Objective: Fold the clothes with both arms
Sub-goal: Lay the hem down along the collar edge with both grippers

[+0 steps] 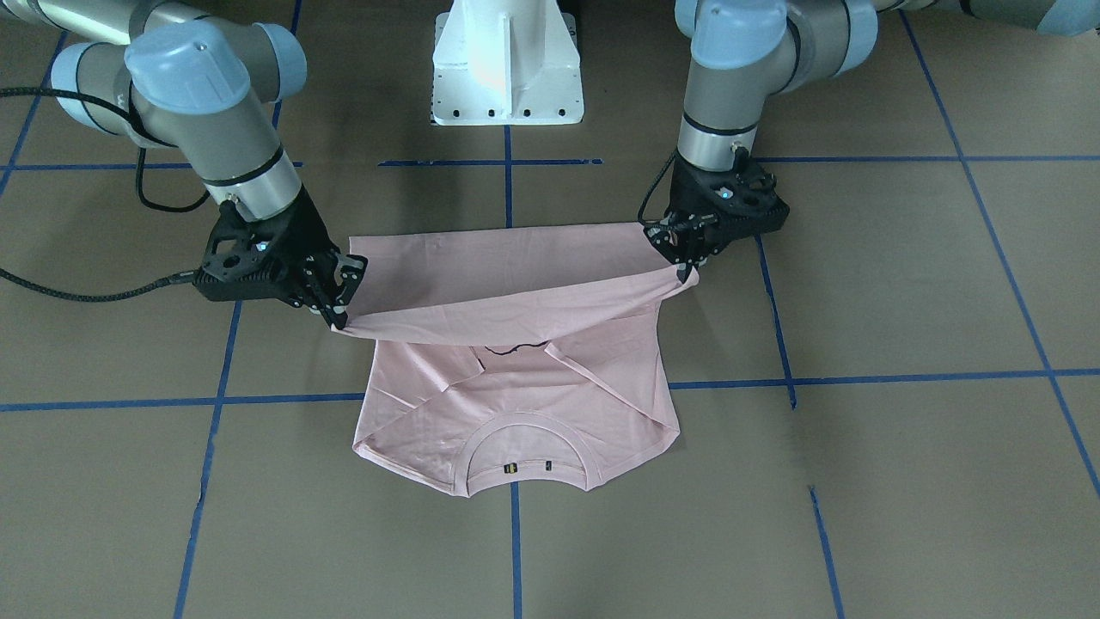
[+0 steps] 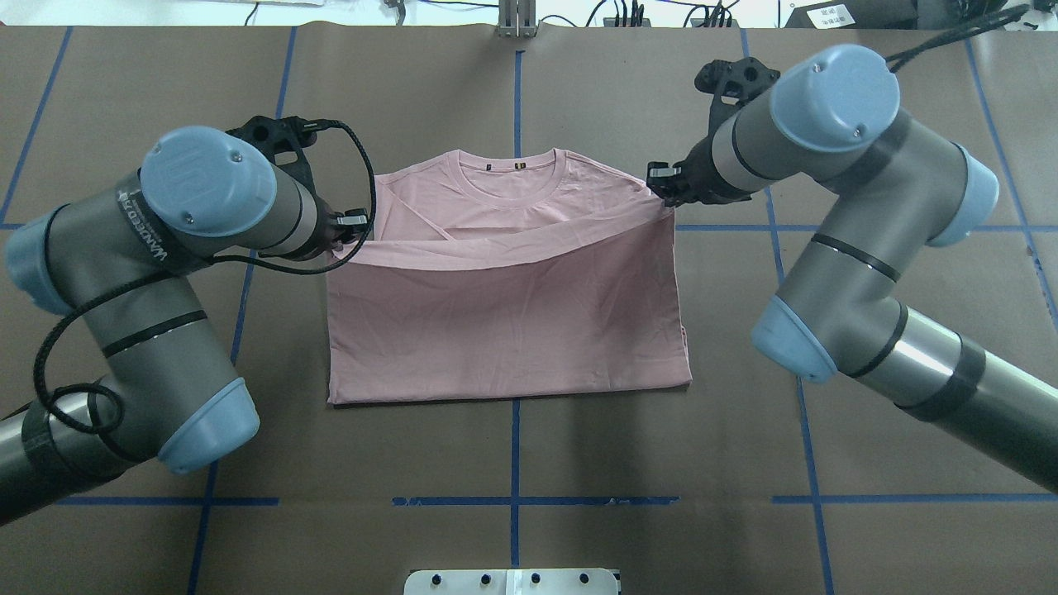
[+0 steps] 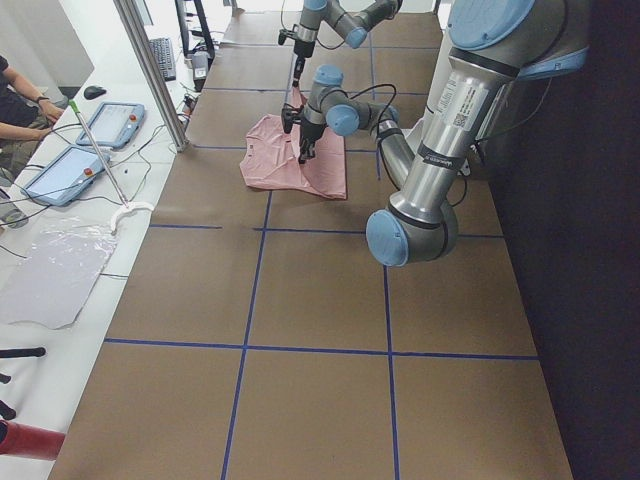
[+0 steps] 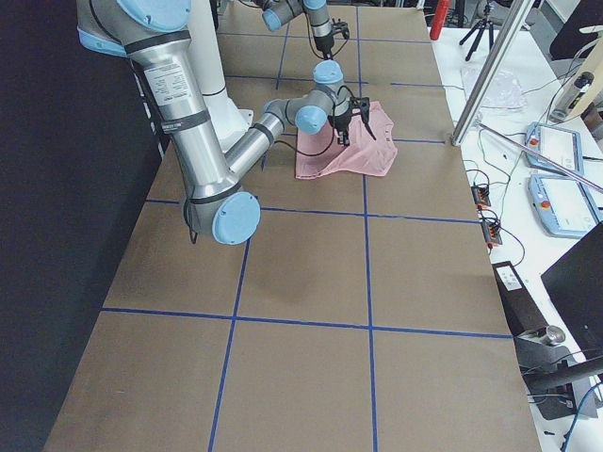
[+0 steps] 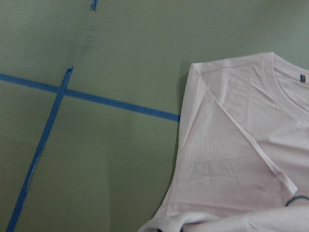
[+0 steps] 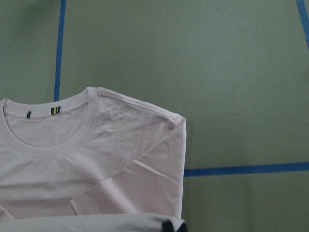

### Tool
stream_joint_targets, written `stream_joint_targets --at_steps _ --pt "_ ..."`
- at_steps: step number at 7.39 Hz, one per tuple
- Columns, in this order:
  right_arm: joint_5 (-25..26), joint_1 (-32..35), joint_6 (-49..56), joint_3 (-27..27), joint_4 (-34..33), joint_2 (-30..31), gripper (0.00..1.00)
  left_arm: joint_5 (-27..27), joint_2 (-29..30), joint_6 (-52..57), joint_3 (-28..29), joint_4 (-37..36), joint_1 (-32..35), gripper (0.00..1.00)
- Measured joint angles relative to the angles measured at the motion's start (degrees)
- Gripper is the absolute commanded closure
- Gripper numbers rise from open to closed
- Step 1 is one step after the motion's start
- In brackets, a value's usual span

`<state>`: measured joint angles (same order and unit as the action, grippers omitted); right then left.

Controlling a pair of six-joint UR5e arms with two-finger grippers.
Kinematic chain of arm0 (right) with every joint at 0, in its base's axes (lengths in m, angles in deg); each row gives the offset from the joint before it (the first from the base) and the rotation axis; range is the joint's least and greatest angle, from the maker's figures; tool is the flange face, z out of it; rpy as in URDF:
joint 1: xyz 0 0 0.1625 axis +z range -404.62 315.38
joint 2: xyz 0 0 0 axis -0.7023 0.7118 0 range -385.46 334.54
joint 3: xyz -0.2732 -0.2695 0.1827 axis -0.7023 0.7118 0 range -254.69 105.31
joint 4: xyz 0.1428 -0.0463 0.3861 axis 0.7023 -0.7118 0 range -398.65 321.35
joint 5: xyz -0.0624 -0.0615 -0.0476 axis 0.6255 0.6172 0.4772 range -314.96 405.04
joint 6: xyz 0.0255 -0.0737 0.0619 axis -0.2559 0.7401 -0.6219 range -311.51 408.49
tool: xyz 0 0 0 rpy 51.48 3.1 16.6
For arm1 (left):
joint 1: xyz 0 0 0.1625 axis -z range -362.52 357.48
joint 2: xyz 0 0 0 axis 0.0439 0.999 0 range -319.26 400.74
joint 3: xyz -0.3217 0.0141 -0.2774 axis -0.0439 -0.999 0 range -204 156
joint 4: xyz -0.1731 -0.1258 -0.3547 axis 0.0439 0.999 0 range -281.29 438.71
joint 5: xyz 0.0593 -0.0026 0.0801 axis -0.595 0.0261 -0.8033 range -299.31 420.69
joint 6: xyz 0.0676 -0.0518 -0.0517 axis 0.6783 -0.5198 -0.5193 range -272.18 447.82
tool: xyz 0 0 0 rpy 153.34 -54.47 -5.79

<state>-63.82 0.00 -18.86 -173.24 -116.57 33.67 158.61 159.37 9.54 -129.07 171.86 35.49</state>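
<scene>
Left gripper (image 1: pixel 684 265) and right gripper (image 1: pixel 340 308) each pinch 1 hem corner of the T-shirt (image 1: pixel 516 284); if you advance them unevenly, the fold likely skews.

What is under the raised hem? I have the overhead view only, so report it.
Observer: In the front-facing view, a sliver of dark print outline shows on the T-shirt front, just below the raised hem.
Operator: Confirm both grips.
Observer: That view shows the left gripper and the right gripper each at one hem corner, jaws shut on the fabric, with the hem stretched between them.
</scene>
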Motion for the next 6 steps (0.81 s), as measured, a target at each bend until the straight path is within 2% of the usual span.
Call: stream_joint_targets --at_steps 1,3,6 --pt "-0.5 0.9 0.4 4.5 0.2 -3.0 1.00 0.0 0.9 0.5 4.6 4.2 1.4 1.00" --pt "-0.9 2.6 1.5 12.3 4.3 -5.1 1.00 -0.1 1.6 1.7 12.8 11.9 3.0 1.00" --pt "-1.0 4.0 2.2 18.4 7.4 -6.5 1.00 -0.2 3.8 2.1 19.5 16.1 4.1 1.00"
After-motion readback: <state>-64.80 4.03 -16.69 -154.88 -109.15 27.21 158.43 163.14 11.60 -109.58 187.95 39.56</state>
